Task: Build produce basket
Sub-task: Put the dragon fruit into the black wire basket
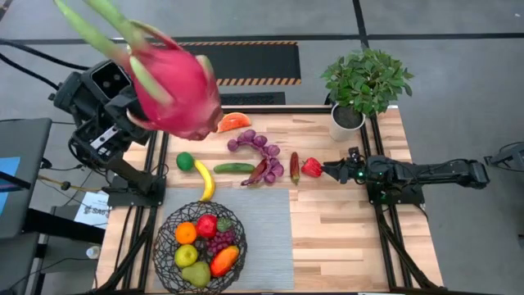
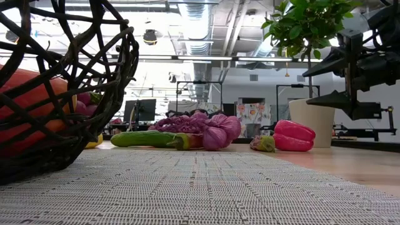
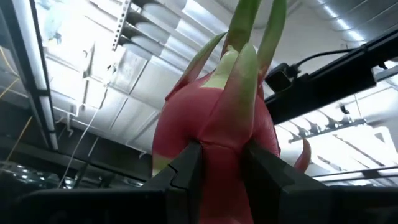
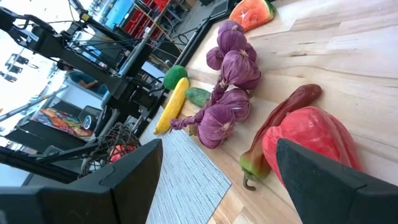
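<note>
the left end effector [image 3: 221,180] is lifted high above the bench [image 1: 352,221], close under the overhead camera, and is clenched on a pink dragonfruit [image 1: 172,86]. its two dark fingers [image 3: 186,171] pinch the fruit's red body from either side, and green-tipped scales and long green stalks rise from the fruit beyond them. only ceiling and light fixtures show behind the fruit.

the right end effector [image 1: 329,170] sits low over the bench with its jaws spread wide and nothing between them. just beyond its fingertips lies a red pepper [image 1: 311,167], close to them but apart. past the pepper, farther from this end effector, lie a dark red chilli [image 1: 295,167], a cluster of purple onions [image 1: 264,156], a green cucumber [image 1: 234,168], a yellow banana [image 1: 205,182] and a green lime [image 1: 185,161]. a watermelon slice [image 1: 234,122] lies beyond the onions toward the far edge.

the black wire basket [image 1: 164,238] stands on a grey mat [image 1: 266,233], well away from both end effectors, on the side of the bench below the raised left arm. it holds an orange, a red apple, purple grapes, a green pear and other produce. a potted green plant [image 1: 366,82] stands at the far corner, near the right arm.
</note>
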Controlling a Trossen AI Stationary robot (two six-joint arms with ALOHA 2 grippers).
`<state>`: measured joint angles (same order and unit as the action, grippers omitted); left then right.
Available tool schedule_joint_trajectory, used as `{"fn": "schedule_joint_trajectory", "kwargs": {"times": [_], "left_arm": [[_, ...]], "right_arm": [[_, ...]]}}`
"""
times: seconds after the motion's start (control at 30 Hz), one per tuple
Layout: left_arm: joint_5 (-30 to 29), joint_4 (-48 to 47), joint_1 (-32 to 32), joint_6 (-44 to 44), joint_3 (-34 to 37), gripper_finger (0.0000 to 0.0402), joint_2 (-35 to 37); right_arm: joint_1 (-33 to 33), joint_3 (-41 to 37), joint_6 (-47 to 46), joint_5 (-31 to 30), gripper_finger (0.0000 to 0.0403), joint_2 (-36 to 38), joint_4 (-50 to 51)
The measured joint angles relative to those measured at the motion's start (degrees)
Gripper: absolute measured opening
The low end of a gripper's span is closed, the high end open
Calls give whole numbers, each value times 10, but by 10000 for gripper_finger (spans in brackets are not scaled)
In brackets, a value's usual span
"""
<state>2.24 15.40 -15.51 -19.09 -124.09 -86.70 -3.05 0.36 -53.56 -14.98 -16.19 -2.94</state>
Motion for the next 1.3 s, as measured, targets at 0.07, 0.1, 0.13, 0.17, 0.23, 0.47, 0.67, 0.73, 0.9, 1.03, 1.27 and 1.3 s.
{"fn": "schedule_joint_trajectory", "kwargs": {"times": [0.07,0.1,0.13,0.17,0.23,0.47,0.67,0.73,0.9,1.03,1.27,1.3], "left_arm": [[0,0,-7,7,0,73,0],[0,1,-12,15,0,73,0],[0,1,-17,24,0,73,0],[1,1,-22,35,0,73,0],[1,1,-33,57,0,73,0],[-1,2,-67,151,0,73,0],[-57,28,-93,277,0,73,0],[-87,44,-97,328,0,73,-1],[-147,112,-99,441,0,73,0],[-154,146,-99,540,0,73,0],[-126,209,-99,670,0,73,1],[-119,214,-99,686,0,73,1]], "right_arm": [[0,0,0,0,333,0,0],[0,0,0,0,333,0,0],[0,0,0,0,333,0,0],[0,0,0,0,333,0,0],[0,0,0,0,333,0,0],[0,0,-10,0,333,0,0],[0,0,-20,0,333,0,0],[0,0,-21,0,333,0,0],[0,0,-21,0,333,0,0],[0,0,-21,0,333,0,0],[0,0,-21,0,333,0,0],[0,0,-21,0,333,0,0]]}}
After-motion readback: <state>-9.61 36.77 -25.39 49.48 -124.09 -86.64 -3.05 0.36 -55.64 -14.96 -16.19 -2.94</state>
